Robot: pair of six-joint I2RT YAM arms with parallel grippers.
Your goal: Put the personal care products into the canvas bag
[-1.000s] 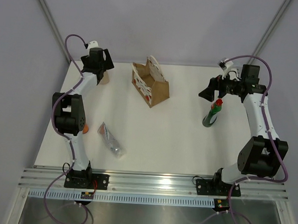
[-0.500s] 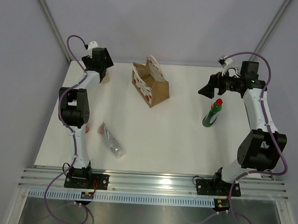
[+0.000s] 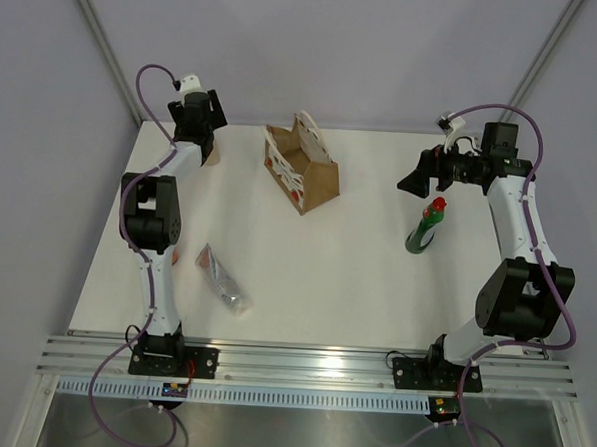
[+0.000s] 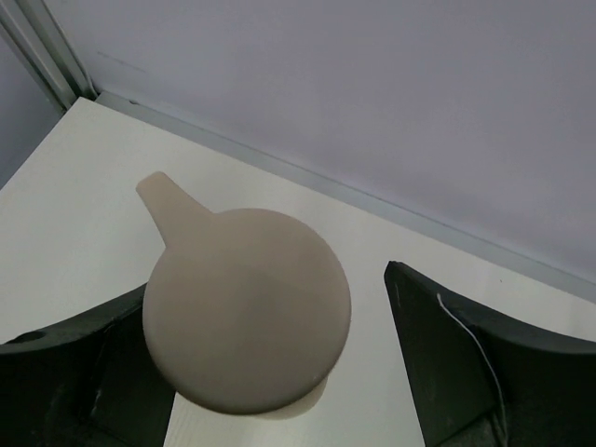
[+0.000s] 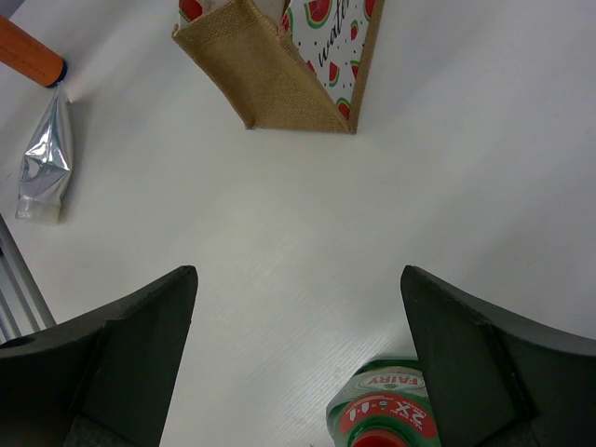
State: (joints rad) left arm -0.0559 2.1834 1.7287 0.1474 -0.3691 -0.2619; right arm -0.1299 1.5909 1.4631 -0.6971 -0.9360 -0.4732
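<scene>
The beige pump bottle (image 3: pixel 212 157) stands at the far left corner. In the left wrist view its round top (image 4: pixel 247 321) lies between the jaws of my open left gripper (image 4: pixel 267 279), which is around the bottle. The dark green bottle with red top (image 3: pixel 424 228) stands upright at the right. My open, empty right gripper (image 3: pixel 417 180) is just above and behind it, and the bottle's cap (image 5: pixel 386 419) shows low between the jaws (image 5: pixel 296 275). The canvas bag (image 3: pixel 301 169) stands at the back centre. The silvery tube (image 3: pixel 225 280) lies front left. The orange bottle (image 5: pixel 28 51) is mostly hidden behind my left arm in the top view.
The back wall and metal corner posts (image 3: pixel 97 48) stand close behind the pump bottle. The aluminium rail (image 3: pixel 311 362) with both arm bases runs along the near edge. The bag also shows in the right wrist view (image 5: pixel 279 56), with the tube (image 5: pixel 42 158) to its left.
My left arm's elbow has swung in and its gripper has shifted slightly back, around the pump bottle. My right gripper has barely moved.
</scene>
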